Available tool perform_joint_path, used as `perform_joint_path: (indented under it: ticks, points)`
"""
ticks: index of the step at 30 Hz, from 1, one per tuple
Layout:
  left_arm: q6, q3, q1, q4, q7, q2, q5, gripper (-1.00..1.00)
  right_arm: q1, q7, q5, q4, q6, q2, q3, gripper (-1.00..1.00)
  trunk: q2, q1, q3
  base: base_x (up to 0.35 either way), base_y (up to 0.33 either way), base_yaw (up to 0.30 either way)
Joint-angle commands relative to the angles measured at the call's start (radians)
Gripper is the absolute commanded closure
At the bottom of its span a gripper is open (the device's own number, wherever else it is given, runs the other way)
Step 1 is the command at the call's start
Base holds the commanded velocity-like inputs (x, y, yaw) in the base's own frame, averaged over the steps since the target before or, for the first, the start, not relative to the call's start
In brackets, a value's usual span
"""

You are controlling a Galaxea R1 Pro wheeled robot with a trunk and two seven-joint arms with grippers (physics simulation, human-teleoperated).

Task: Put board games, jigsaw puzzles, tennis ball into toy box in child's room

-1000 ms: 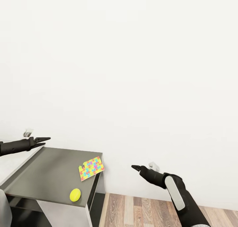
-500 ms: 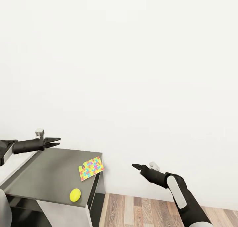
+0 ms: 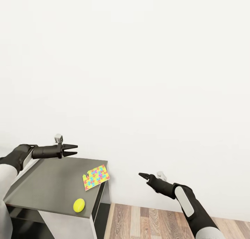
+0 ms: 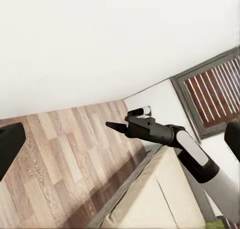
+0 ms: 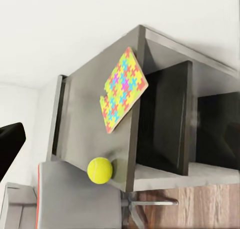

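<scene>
Grey tabletop [image 3: 48,183] meets a bare white wall [image 3: 139,75], wood-plank floor [image 3: 156,221] to its right. Left gripper [image 3: 71,150] hovers above the table's far edge, fingers slightly spread, holding nothing. Jigsaw puzzle [image 3: 96,177] overhangs the table's right edge; tennis ball [image 3: 79,205] sits near the front right corner. Right gripper [image 3: 141,175], fingers spread open, hangs over the floor, well clear of both.

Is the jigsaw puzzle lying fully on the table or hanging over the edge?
Hanging over. The jigsaw puzzle lies flat on the table, but one corner sticks out past the table's end edge; the right wrist view shows the same overhang.
</scene>
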Motion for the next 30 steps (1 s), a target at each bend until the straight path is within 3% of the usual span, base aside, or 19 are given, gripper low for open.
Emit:
perform_joint_path:
  ticks: [1,4,7,21,25,30]
  points:
    - [0.013,-0.005,-0.001,-0.001,-0.002,-0.010,0.005,-1.00,-0.003,0.003,0.000,0.006,0.005,0.001,-0.002,-1.00,-0.002,0.000,-0.002,0.000,0.000,0.000]
    - [0.022,-0.007,-0.001,-0.004,-0.002,-0.040,0.003,-1.00,-0.008,0.003,0.003,0.025,0.000,0.005,-0.001,-1.00,-0.002,0.000,-0.002,0.000,0.000,0.000]
    - [0.021,-0.007,-0.001,-0.004,-0.002,-0.046,0.003,-1.00,-0.009,0.004,0.004,0.030,-0.009,0.006,0.004,-1.00,-0.002,0.000,-0.002,0.000,0.000,0.000]
    - [0.015,-0.003,-0.001,-0.006,-0.002,-0.050,0.010,-1.00,-0.011,0.009,-0.007,0.032,-0.023,0.020,0.007,-1.00,-0.002,0.000,-0.002,0.000,0.000,0.000]
    - [0.021,-0.004,-0.001,-0.016,-0.002,-0.052,0.011,-1.00,-0.015,0.009,-0.013,0.033,-0.022,0.057,0.006,-1.00,-0.002,0.000,-0.002,0.000,0.000,0.000]
    - [0.025,-0.002,-0.001,-0.022,-0.002,-0.051,0.011,-1.00,-0.015,0.009,-0.014,0.035,-0.022,0.083,0.004,-1.00,-0.002,0.000,-0.002,0.000,0.000,0.000]
